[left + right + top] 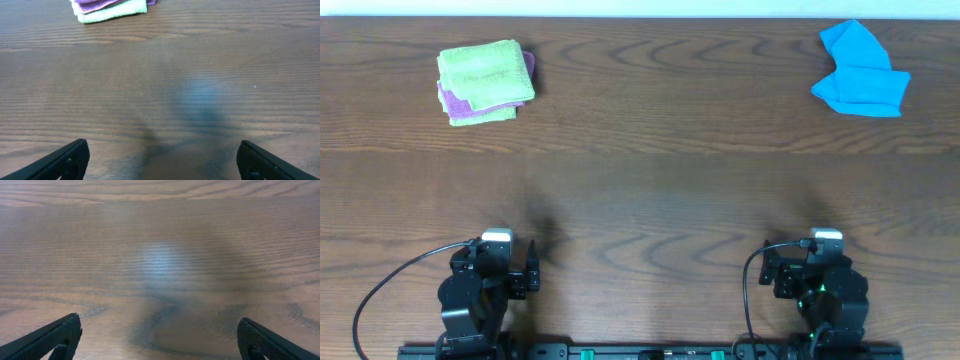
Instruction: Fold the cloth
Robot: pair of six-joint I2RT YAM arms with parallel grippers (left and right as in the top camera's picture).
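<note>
A brown wood-grain desk [640,180] is seen filling almost the whole overhead view. At its near edge the left arm [480,290] and the right arm [825,290] are drawn back, well apart from each other and from every cloth.

The blue cloth [860,72] is found far ahead of the right gripper [159,321] and a little to its right, near the desk's far edge. It is crumpled and unfolded, lying flat on the desk and touched by nothing. It is not caught in the right wrist view, where only bare desk is shown ahead of the gripper.

A folded stack is placed far ahead of the left gripper [162,147] and slightly to its left. A green cloth [485,75] is laid on top of a purple cloth [448,100], whose edges are left showing along the left and bottom sides. In the left wrist view the stack is cut off by the top edge, ahead and to the left of the gripper.

Both grippers are held wide apart, one finger showing at each lower corner of the wrist views, and nothing is gripped between them; only desk is seen in the gap.

A black cable [390,285] is looped out to the left of the left arm.
</note>
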